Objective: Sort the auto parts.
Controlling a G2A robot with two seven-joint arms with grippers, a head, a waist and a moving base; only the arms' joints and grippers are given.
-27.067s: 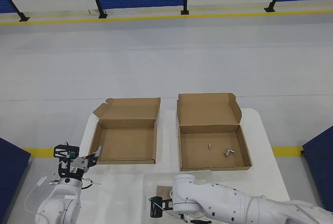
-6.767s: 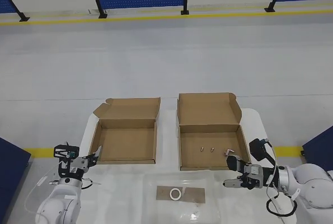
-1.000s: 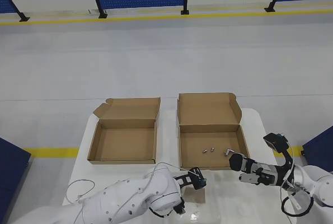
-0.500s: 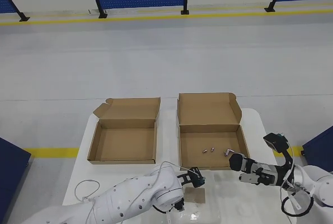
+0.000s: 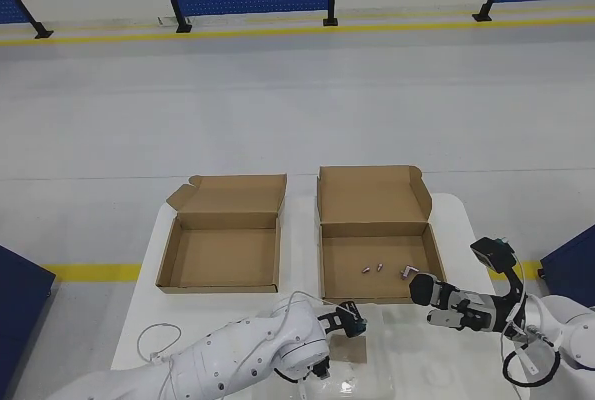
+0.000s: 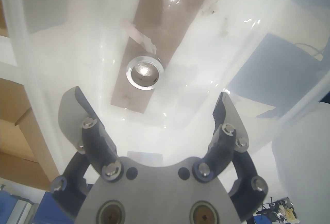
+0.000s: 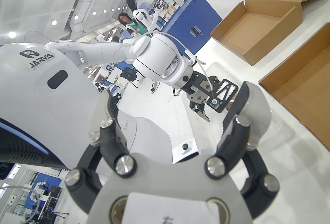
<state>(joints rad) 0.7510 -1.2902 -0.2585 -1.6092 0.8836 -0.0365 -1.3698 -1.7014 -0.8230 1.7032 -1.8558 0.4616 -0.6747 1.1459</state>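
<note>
looking down the left wrist, we see the left gripper (image 6: 150, 100) hanging over the clear tray (image 6: 232, 16), its fingers (image 6: 74, 106) spread wide with nothing between them. the metal ring (image 6: 145, 73) lies just ahead of the fingertips on a brown card strip (image 6: 178, 0) at the tray's floor; a pale scrap (image 6: 140, 38) touches the ring's rim, perhaps tape, though we cannot tell. from the top view the tray sits at the table's (image 5: 459, 228) six o'clock, the left box (image 5: 222, 258) at eleven and the right box (image 5: 357, 285) at one, holding two small bolts (image 5: 370, 267) and a bracket (image 5: 409, 270). the right gripper (image 5: 424, 303) hangs at the right box's four o'clock, fingers apart and empty.
</note>
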